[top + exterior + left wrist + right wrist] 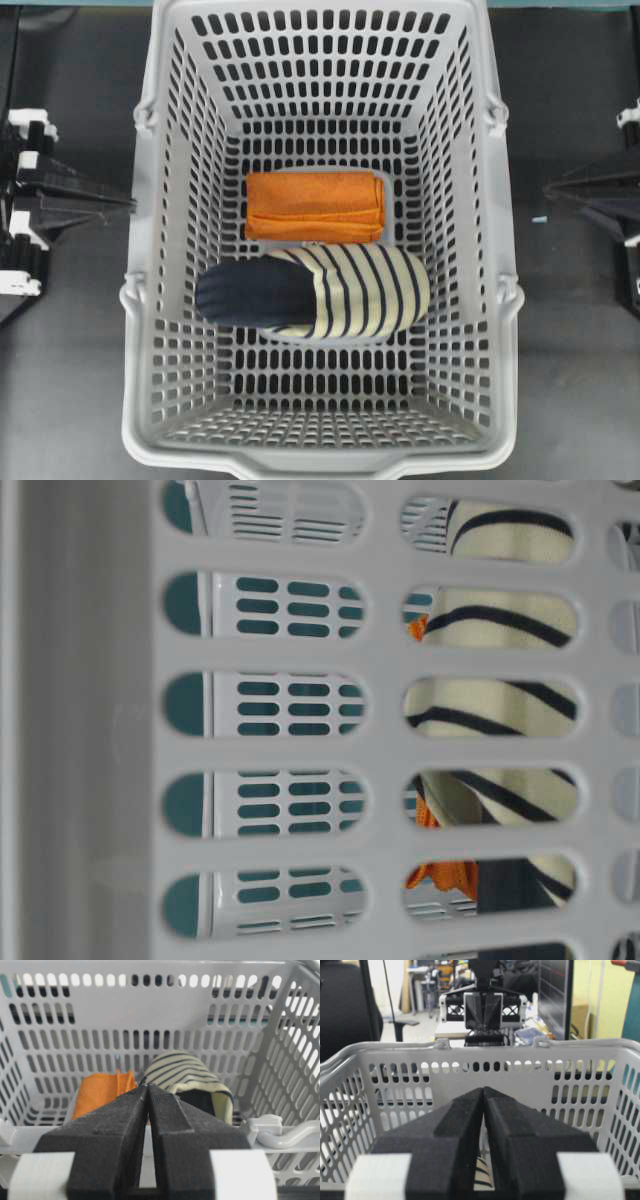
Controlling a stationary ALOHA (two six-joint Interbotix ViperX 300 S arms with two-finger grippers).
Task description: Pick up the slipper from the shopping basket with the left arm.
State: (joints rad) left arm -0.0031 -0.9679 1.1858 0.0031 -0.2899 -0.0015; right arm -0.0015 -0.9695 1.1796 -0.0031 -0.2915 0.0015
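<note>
On the floor of the grey shopping basket (170,250), just toward six o'clock from centre in the overhead view, the slipper (312,291) lies on its side, navy heel toward nine o'clock, striped cream toe toward three. A folded orange cloth (314,205) sits just beside it toward twelve o'clock, seemingly touching it. Your left gripper (146,1087) waits outside the basket wall at nine o'clock, jaws pressed closed on nothing; the right gripper (483,1091) is likewise closed and empty at three o'clock. Risks, as I judge them: you must open the jaws before descending, or they will only push the soft slipper. The high rim could catch the arm on entry. A careless closing might pinch the cloth too.
</note>
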